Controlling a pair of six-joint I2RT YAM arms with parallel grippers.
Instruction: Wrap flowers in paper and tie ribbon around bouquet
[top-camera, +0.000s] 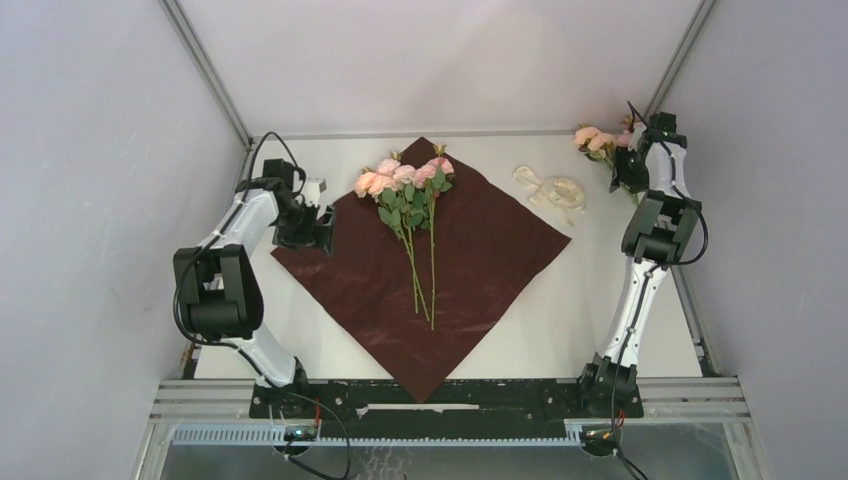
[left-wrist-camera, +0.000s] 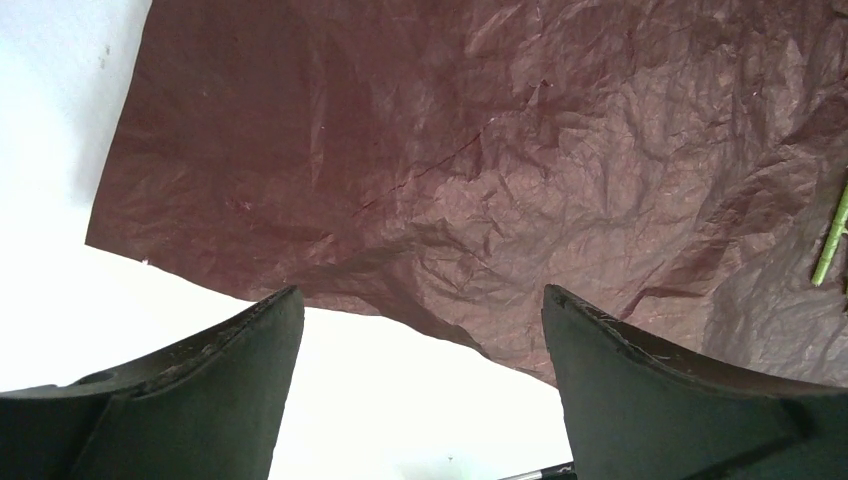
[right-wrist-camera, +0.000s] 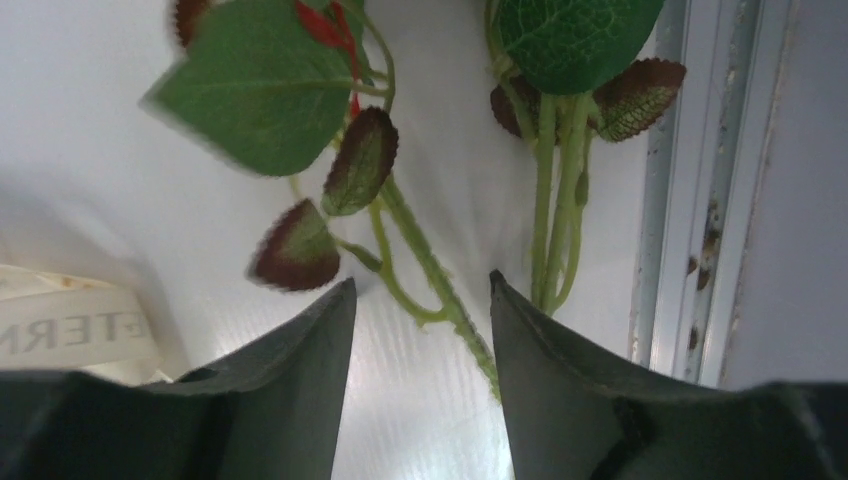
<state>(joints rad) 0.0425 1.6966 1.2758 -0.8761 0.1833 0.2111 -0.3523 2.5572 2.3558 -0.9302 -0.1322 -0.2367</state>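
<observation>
The right end effector (right-wrist-camera: 420, 285) is reaching into the far right corner of the counter (top-camera: 585, 300), its jaws standing apart and gripping nothing. A thin green stem (right-wrist-camera: 440, 290) is running through the gap between them, lying on the white surface and passing close to the right-hand finger (right-wrist-camera: 560, 380). This stem belongs to a small bunch of pink roses (top-camera: 598, 140) that is lying just beside the metal rail (right-wrist-camera: 700, 200) at the counter's right edge, its green and red-edged leaves (right-wrist-camera: 262, 90) spreading above the fingertips. To the left of this end effector, the cream ribbon (top-camera: 553, 190) is lying in loose loops near the right corner of the paper (top-camera: 480, 250), apart from it. The left end effector (left-wrist-camera: 420, 300) is hovering with its jaws wide open over the left edge of the dark red sheet, holding nothing. The paper is lying flat as a diamond in the middle of the counter, crinkled and slightly lifted along that near edge. The flowers (top-camera: 405, 180) are lying on it, heads toward the far corner and long stems pointing back toward the arm bases.
</observation>
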